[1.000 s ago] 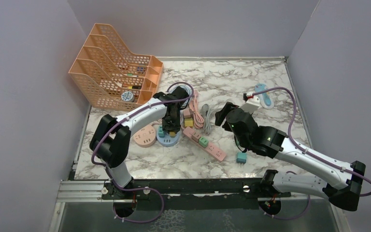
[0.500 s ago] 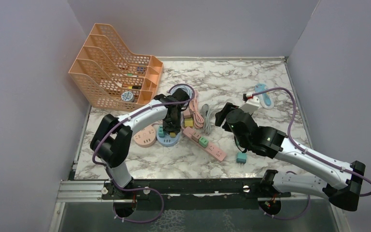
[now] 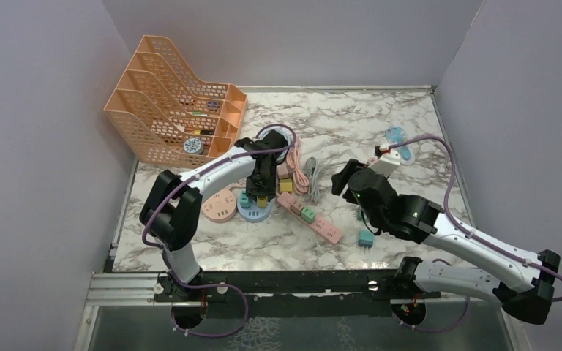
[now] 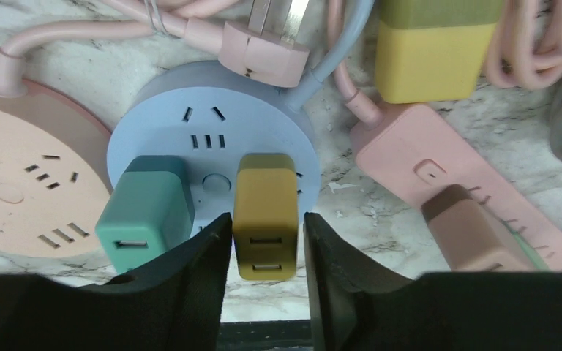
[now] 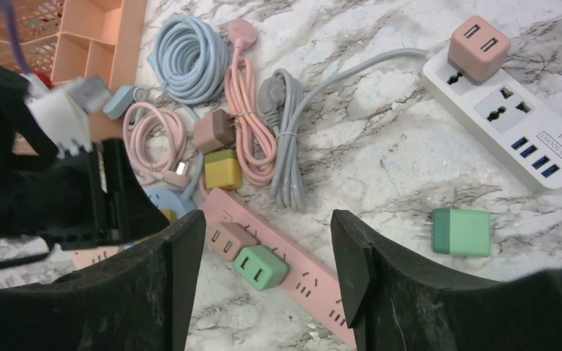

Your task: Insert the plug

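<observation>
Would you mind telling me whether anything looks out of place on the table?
A green adapter lies loose on the table near the white power strip, plugged into nothing; a yellow adapter lies loose beside the pink cable.

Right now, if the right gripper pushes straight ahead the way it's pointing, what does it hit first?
Most likely the green plug seated in the pink power strip, which sits ahead of the open right gripper, between its fingers. The brown plug beside it is a near second. Depth is unclear.
</observation>
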`<move>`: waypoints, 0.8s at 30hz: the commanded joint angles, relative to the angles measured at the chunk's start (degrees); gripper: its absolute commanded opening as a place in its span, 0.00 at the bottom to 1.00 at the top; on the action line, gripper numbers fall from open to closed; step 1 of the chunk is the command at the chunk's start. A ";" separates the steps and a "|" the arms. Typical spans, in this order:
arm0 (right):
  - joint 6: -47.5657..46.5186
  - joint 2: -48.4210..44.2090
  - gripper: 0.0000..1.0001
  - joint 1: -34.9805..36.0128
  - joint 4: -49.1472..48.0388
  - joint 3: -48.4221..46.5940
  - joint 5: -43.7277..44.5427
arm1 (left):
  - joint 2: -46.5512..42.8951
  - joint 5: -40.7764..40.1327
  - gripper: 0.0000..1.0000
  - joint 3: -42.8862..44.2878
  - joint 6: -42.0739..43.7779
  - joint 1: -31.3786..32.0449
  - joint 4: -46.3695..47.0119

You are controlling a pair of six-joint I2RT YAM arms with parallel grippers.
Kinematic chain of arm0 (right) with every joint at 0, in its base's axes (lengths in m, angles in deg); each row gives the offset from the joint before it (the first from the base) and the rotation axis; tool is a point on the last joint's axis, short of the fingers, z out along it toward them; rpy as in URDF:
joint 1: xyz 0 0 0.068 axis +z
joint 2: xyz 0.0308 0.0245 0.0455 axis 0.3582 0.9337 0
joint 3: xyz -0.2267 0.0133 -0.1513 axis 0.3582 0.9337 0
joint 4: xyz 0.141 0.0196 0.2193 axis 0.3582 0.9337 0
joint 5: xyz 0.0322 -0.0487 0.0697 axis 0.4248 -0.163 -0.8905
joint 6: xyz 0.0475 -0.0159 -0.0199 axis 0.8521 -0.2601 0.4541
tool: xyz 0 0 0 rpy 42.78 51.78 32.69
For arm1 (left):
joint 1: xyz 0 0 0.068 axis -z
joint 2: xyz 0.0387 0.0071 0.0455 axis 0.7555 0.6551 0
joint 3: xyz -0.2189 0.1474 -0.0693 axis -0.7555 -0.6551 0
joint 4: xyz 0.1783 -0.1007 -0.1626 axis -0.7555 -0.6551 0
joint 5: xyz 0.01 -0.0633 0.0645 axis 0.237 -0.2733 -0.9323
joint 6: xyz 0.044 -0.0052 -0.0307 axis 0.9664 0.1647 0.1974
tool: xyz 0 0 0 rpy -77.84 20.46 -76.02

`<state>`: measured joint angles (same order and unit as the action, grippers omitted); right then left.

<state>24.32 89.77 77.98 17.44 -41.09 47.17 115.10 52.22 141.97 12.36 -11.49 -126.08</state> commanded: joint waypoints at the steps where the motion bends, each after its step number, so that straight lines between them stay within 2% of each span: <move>1: 1.18 -3.23 0.64 0.13 3.09 2.72 -1.58 | -3.51 -0.15 0.46 8.95 -0.68 0.03 -3.90; 5: 0.25 -5.04 0.64 0.11 4.21 4.17 -2.89 | -6.87 -0.05 0.51 13.08 -1.51 0.03 -5.66; 9: 0.07 -5.43 0.64 0.13 7.36 4.79 -3.11 | -10.63 -1.46 0.52 12.15 -0.97 0.04 -3.77; 13: 1.96 -3.12 0.64 0.12 11.64 4.75 -3.42 | -16.89 -2.10 0.52 8.00 3.59 0.03 3.86; 19: 5.11 5.67 0.72 -1.19 18.09 1.61 -5.75 | -26.38 -0.02 0.53 0.78 10.04 0.03 14.38; 22: 4.15 9.46 0.74 -5.02 19.14 1.31 -9.80 | -32.01 0.58 0.56 -5.11 11.69 0.05 19.47; 24: 2.16 11.22 0.75 -9.95 19.01 1.79 -13.64 | -36.07 0.67 0.61 -8.60 11.42 0.03 22.01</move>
<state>27.29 98.57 74.42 32.87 -38.01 39.80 85.81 51.67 138.58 20.90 -11.56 -112.77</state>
